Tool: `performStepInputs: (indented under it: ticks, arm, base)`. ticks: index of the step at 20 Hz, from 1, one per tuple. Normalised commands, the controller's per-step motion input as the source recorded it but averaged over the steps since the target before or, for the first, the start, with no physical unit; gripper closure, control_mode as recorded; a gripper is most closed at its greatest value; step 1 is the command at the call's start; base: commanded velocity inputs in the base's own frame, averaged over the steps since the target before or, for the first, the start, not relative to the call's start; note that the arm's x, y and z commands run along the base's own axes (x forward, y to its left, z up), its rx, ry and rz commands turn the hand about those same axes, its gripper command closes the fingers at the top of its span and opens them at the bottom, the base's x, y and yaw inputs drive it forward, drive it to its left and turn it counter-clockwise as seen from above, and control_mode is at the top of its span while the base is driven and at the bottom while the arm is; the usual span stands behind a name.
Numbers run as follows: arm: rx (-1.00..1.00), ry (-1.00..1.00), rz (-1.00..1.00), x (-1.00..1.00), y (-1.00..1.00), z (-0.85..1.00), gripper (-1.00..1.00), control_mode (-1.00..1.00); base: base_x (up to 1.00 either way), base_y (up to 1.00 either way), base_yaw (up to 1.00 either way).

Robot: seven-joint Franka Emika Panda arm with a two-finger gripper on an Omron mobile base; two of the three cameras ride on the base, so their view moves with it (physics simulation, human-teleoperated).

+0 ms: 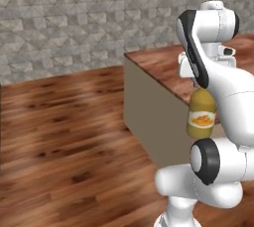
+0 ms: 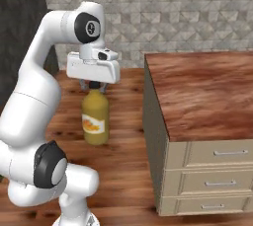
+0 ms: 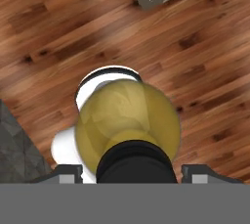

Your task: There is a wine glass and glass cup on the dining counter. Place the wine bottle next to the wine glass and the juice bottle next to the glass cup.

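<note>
Bench edge (image 2: pixel 157 101): near corner stands right of the hanging juice bottle (image 2: pixel 95 119), open wood floor (image 2: pixel 123 151) between.
End effector (image 2: pixel 93 87): pinching the bottle's neck, bottle upright above the floor.
Right base view: drawer fronts (image 2: pixel 217 168).
Hand view: dark cap (image 3: pixel 135 162).

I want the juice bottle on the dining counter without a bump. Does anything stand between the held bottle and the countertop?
Nothing visible does. The tool holds the juice bottle by its neck, out over the floor beside the dining counter. The wooden top in view is bare; the glass cup isn't visible.
</note>
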Motion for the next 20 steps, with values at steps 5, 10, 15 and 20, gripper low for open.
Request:
performStepInputs:
  ticks: [5,10,15,20]
  arm:
    - [0.00,0.00,0.00,0.00,0.00,0.00,1.00,1.00]
    - [0.00,0.00,0.00,0.00,0.00,0.00,1.00,1.00]
    - [0.00,0.00,0.00,0.00,0.00,0.00,1.00,1.00]
    - [0.00,0.00,0.00,0.00,0.00,0.00,1.00,1.00]
  base:
    - [0.60,0.74,0.05]
    - [0.76,0.63,0.01]
    - [0.85,0.52,0.02]
    - [0.91,0.46,0.01]
